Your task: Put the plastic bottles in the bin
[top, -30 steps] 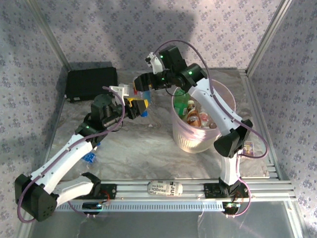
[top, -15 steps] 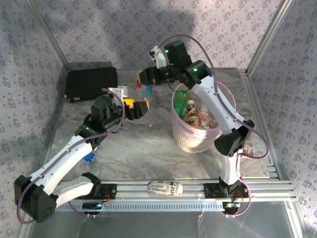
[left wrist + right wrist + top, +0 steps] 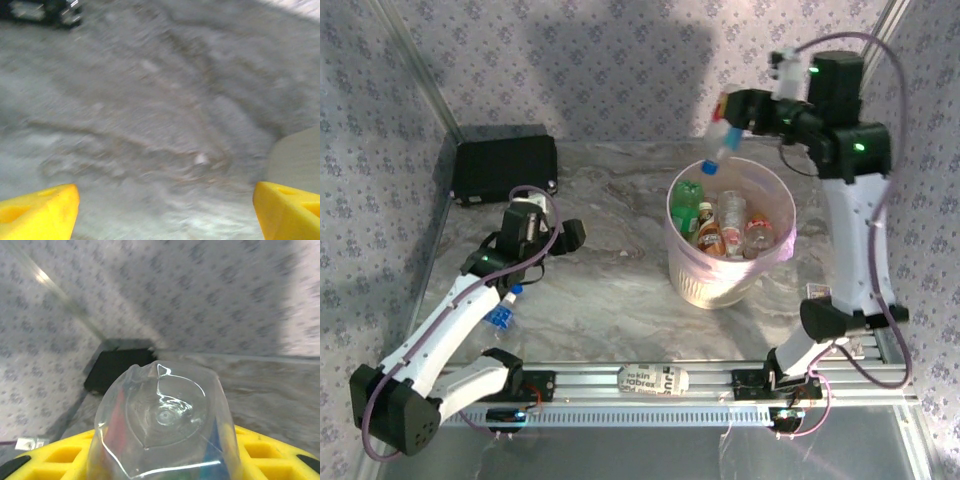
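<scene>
Left gripper (image 3: 165,212): jaws wide apart, empty, over table (image 3: 610,295).
Right gripper (image 3: 733,115): clamped on clear bottle (image 3: 719,143), cap downward, above bin (image 3: 720,288) far rim.

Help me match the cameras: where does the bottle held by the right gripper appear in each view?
Top external: bottle upper right, blue cap down, by the bin's far rim.
Right wrist: bottle bottom centre, clear base facing the camera.
Left wrist: blurred table, left gripper open.
Shared landmark: black case, upper left in top external, centre-left in right wrist.
</scene>
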